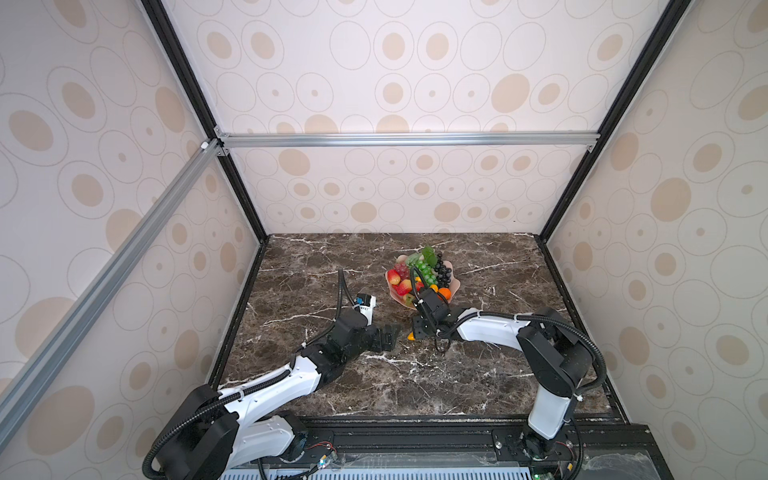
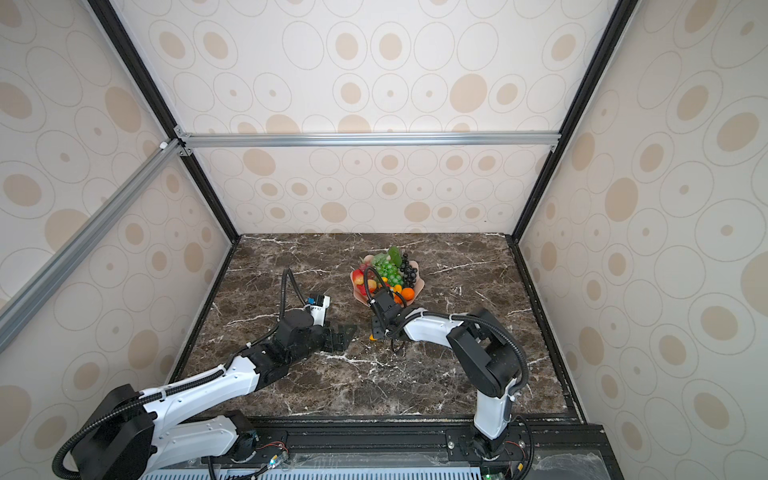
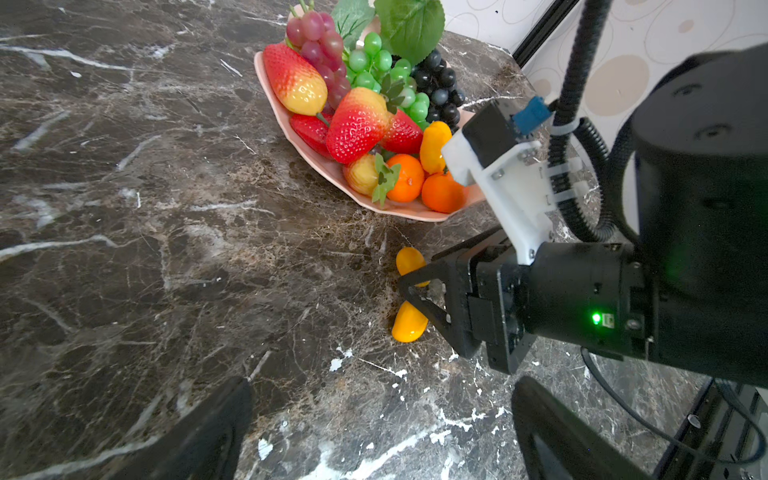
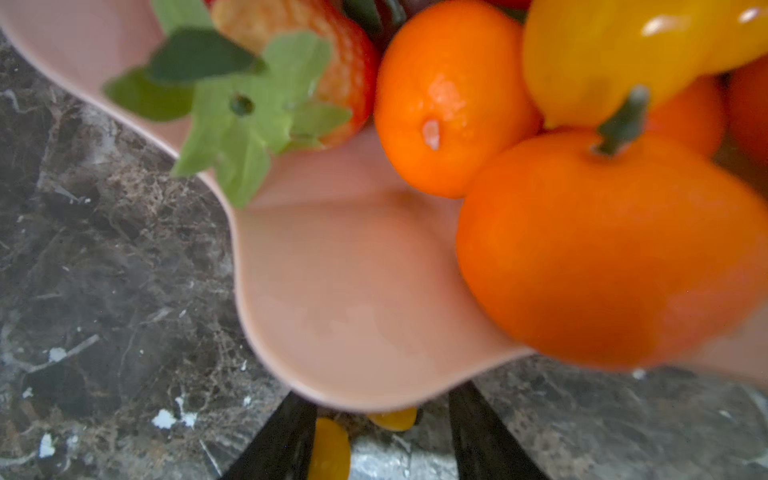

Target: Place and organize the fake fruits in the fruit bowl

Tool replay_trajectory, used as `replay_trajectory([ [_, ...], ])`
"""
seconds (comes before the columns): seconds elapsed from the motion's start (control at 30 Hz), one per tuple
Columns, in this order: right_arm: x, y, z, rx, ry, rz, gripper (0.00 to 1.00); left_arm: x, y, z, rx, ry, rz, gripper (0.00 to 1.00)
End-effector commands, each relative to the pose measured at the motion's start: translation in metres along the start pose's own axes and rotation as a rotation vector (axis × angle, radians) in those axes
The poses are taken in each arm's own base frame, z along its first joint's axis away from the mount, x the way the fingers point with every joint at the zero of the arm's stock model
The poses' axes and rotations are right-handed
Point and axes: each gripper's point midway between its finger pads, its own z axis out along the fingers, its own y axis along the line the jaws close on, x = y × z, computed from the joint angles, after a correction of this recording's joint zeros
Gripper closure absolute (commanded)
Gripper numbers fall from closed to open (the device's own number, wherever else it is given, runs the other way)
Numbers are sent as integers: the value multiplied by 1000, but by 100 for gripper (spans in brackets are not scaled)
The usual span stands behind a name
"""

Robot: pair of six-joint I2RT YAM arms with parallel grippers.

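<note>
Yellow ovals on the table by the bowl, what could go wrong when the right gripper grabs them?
1. Both yellow ovals lie close together at the half-open right gripper; closing might pinch one and flick the other away.
2. The fruit bowl rim sits right beside that gripper, with a tangerine at its edge; a bump could spill it.
3. The left gripper hovers open nearby, so the arms might clash.

arms (image 1: 270, 390): white shells, black joints | cables (image 3: 575, 62): black corrugated | LED (image 3: 596, 318): green
</note>
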Motion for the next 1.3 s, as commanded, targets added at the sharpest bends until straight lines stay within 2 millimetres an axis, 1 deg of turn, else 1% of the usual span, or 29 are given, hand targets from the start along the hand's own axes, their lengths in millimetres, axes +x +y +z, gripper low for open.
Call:
replay_trajectory([
  [0.0, -1, 1, 5, 15, 15, -13, 47, -7, -3, -3, 8, -27, -10, 2],
  [0.33, -2, -2, 16, 53, 29, -43, 48, -8, -3, -4, 9, -28, -11, 2],
  [0.57, -1, -4, 23, 74, 40, -61, 57, -8, -4, -4, 15, -28, -10, 2],
  [0.83, 2, -5, 23, 71, 41, -56, 70, -8, -3, -6, 11, -32, -14, 2],
  [0.97, 2, -7, 19, 74, 32, -50, 73, -9, -4, -4, 13, -31, -12, 2],
  [1.07, 6, -12, 15, 82, 24, -45, 73, -10, -8, 0, 23, -23, 3, 1],
  [1.17, 11, -20, 6, 94, 5, -26, 74, -9, -12, 7, 32, -2, 30, 2],
  [1.27, 16, -32, -8, 100, -21, 11, 74, -11, -19, 13, 62, -3, 41, 2],
])
